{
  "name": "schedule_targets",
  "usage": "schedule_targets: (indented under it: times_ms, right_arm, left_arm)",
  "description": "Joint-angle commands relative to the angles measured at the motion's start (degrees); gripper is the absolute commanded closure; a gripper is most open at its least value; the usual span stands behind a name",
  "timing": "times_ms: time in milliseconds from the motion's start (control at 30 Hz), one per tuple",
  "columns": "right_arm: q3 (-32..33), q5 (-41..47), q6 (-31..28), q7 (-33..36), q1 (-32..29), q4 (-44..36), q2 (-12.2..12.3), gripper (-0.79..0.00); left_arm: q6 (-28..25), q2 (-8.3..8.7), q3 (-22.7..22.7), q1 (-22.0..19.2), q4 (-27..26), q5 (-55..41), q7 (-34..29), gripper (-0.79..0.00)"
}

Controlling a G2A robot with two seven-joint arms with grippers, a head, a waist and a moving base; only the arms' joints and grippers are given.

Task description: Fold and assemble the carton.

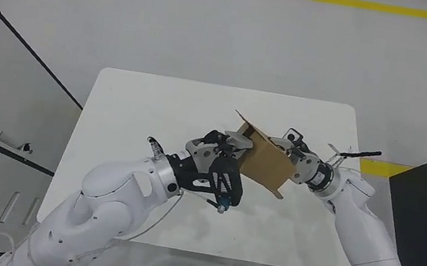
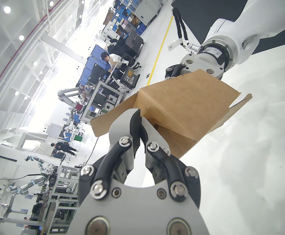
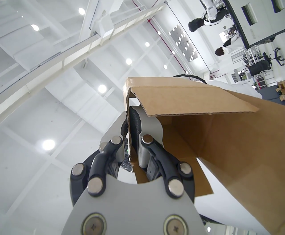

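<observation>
Brown corrugated carton (image 1: 266, 167), white table (image 1: 140, 122)

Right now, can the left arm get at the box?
Probably yes: the left gripper sits at the edge of the box, nothing between them; the right gripper pinches the opposite side, out of the way.

White rectangular table (image 1: 141, 114), rounded corners, standing on pale floor (image 1: 212, 33)
</observation>
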Motion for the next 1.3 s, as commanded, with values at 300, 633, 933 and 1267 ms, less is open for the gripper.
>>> schedule_targets:
  times_ms: [300, 633, 933, 1267]
  right_arm:
    - [-0.04, -1.70, -1.24, 2.62, -0.07, -1.40, 0.09, 0.000]
    - [-0.07, -2.90, -2.38, 3.95, -0.12, -1.60, 0.16, 0.000]
    - [0.20, -2.93, -2.62, 3.75, -0.32, -1.57, 0.21, 0.000]
    - [-0.16, -3.34, -3.84, 5.95, -0.28, -2.15, 0.17, 0.000]
  left_arm:
    - [-2.21, -0.04, -1.10, 0.44, 0.22, -2.79, 1.09, 0.000]
    - [-2.42, -0.04, -2.47, 1.08, -0.12, -3.68, 1.30, 0.000]
    - [-2.36, 0.07, -4.26, 2.00, -0.63, -4.10, 1.61, 0.000]
    - [-3.77, 0.00, -3.86, 2.19, -0.41, -5.23, 3.09, 0.000]
